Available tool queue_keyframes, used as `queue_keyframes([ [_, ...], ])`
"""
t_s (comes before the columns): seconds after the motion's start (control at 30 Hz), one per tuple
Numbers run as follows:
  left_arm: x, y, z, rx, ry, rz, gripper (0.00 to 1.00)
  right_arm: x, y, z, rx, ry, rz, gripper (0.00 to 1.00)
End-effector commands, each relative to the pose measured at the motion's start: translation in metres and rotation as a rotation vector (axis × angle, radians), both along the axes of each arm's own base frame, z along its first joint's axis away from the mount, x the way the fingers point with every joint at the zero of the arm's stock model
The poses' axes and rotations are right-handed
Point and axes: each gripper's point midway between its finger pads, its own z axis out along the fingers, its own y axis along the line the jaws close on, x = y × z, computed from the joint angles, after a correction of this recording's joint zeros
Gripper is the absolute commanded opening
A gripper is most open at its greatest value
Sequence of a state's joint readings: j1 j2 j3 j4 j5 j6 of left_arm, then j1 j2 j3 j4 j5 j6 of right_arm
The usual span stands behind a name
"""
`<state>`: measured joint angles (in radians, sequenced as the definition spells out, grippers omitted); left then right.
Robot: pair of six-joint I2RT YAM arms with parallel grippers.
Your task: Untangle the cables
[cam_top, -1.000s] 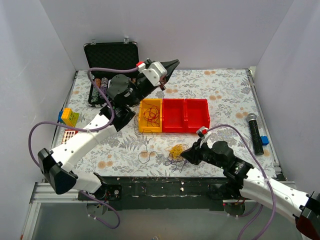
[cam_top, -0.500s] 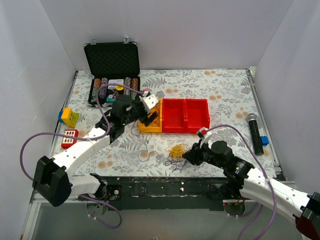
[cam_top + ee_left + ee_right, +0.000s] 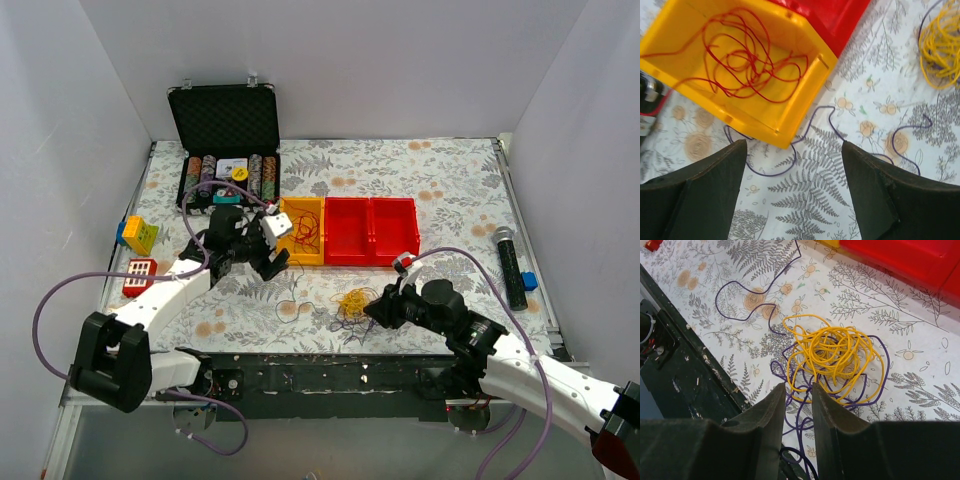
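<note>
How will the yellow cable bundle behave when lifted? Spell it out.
Likely floppy: the yellow cable lies in loose thin loops. Probably light, being so thin. It may drag the purple cable along, since their strands interlace.

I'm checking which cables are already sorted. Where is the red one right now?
The red cable lies loosely coiled inside the yellow bin, left of the red bins mid-table in the top view, just ahead of the open left gripper.

Left gripper (image 3: 792, 146) drops from high at 12 o'clock of the yellow plastic bin (image 3: 801, 100) to low above the table at its 7 o'clock. Jaws go from closed to wide apart.
</note>
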<state>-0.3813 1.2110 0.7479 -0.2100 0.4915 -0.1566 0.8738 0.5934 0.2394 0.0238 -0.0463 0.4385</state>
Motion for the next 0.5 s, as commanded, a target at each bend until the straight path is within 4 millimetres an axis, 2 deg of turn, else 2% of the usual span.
queue_keyframes([
  [0.0, -0.023, 0.004, -0.035, 0.042, 0.061, -0.126, 0.76, 0.008, 0.006, 0.024, 0.042, -0.06, -0.011, 0.36],
  [0.17, -0.024, 0.009, -0.061, 0.084, 0.065, -0.155, 0.76, 0.01, 0.005, 0.023, 0.04, -0.06, -0.022, 0.36],
  [0.27, -0.009, 0.011, -0.067, 0.065, 0.059, -0.082, 0.75, 0.011, 0.005, 0.021, 0.037, -0.059, -0.024, 0.36],
  [0.33, 0.007, 0.011, -0.064, 0.049, 0.013, -0.04, 0.75, 0.011, 0.005, 0.021, 0.038, -0.059, -0.022, 0.36],
  [0.47, 0.023, 0.009, -0.07, 0.038, 0.015, 0.002, 0.74, 0.012, 0.005, 0.019, 0.031, -0.055, -0.026, 0.36],
])
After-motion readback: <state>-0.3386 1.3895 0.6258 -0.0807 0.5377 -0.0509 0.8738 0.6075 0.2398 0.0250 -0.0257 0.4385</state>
